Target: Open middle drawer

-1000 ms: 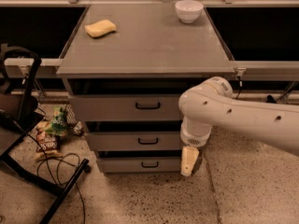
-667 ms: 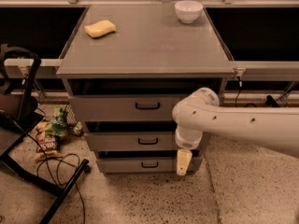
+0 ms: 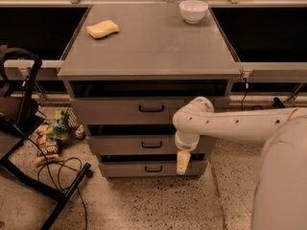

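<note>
Camera view, hand [image 3: 183, 163] low at right of middle drawer [image 3: 122, 145], grip unclear, drawer's inside hidden

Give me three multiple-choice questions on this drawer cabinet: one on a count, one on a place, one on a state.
1. Drawers in the cabinet? A two B three C five
2. Where is the claw? A on the cabinet's top B before the bottom drawer's right end C out of view
3. The middle drawer is: A shut B pulled fully out C removed
Answers: B, three handled fronts stacked; B, it hangs in front of it; A, its front sits back like the others.
</note>
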`<state>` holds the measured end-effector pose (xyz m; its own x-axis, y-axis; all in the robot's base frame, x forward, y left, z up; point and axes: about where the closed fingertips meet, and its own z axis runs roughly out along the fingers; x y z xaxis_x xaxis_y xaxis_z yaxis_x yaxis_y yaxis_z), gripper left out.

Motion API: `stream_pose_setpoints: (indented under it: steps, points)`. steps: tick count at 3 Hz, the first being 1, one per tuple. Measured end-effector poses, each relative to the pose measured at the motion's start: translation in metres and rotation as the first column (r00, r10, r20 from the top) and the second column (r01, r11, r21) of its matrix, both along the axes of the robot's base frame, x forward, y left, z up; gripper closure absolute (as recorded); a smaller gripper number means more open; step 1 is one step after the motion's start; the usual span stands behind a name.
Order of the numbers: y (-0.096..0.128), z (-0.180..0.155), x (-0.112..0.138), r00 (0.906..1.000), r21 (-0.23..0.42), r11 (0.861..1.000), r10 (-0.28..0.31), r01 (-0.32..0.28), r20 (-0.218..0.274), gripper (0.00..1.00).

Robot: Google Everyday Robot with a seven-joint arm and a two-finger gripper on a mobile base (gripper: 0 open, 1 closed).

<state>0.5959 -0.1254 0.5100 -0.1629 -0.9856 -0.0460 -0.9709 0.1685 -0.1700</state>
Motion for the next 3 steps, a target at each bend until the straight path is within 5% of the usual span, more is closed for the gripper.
stream_pose_setpoints:
  steps: [3]
  points:
    - [-0.016, -0.06, 0.063, 0.9995, 0.063, 0.998, -0.008, 0.006, 0.031, 0.0]
